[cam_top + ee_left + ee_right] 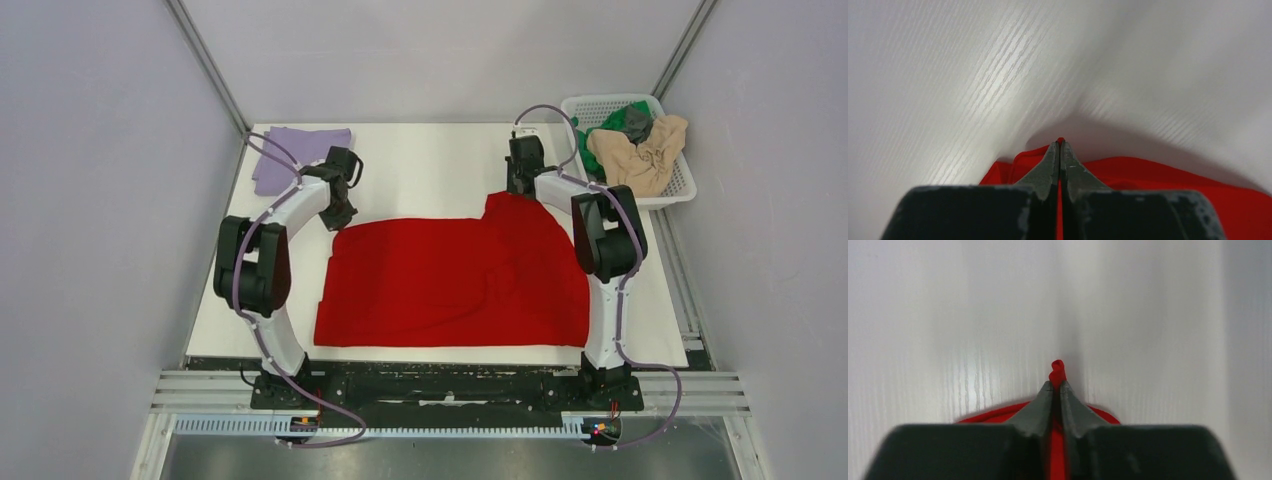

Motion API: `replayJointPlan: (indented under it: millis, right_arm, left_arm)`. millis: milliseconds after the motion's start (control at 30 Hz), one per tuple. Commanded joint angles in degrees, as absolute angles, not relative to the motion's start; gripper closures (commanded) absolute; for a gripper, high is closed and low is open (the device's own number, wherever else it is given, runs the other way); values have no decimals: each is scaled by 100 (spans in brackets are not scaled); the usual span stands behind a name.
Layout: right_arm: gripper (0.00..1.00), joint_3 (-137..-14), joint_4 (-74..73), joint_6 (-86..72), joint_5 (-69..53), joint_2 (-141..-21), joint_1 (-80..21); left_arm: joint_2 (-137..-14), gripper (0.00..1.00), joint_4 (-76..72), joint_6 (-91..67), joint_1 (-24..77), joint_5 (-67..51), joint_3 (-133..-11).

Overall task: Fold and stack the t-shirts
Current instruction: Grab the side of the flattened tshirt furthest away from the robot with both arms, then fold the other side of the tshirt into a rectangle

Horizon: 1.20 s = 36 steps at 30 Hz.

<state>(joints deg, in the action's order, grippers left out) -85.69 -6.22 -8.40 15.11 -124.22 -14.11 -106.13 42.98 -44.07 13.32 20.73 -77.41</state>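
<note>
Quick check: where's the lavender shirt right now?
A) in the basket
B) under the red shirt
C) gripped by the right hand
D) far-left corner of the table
D: the lavender shirt lies on the far-left corner of the table, apart from the red shirt. The basket shows only beige, green and grey cloth.

This is a robotics lab cell, not a home. My left arm (255, 265) and right arm (605, 235) are bolted to an aluminium rail (200, 392) at the near edge of a white, wood-grain laminate worktop (430, 160). Plain pale partition walls (90, 200) close it in on three sides, with bare metal struts (205, 60) in the corners. Cables (545, 107) loop loose off my arms. The only homely things are a red t-shirt (450, 280), a folded lavender shirt and a white mesh basket (598, 101) of clothes.
</note>
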Motion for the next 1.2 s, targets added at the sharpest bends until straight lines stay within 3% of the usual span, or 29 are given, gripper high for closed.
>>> replayJointPlan:
  millis: [0, 133, 600, 867, 1167]
  right_arm:
    - [100, -8357, -244, -871, 1487, -11847, -1432]
    - [100, -8071, 85, -651, 1440, -11308, -1454]
    - [100, -5155, 189, -746, 1193, -8126, -1629]
    - [100, -4084, -789, -810, 1577, -6323, -1945]
    - [100, -3660, -2071, -947, 1971, -5417, -2425]
  left_arm:
    - [-10156, 98, 4104, -4184, 1395, 2224, -7641]
    - [-9916, 98, 4104, -4200, 1458, 2241, -7473]
    - [-8600, 98, 3885, -4386, 1781, 2377, -6212]
    - [-7812, 98, 3798, -4336, 1835, 2443, -5530]
    - [-6982, 98, 3670, -4499, 1940, 2466, -4737]
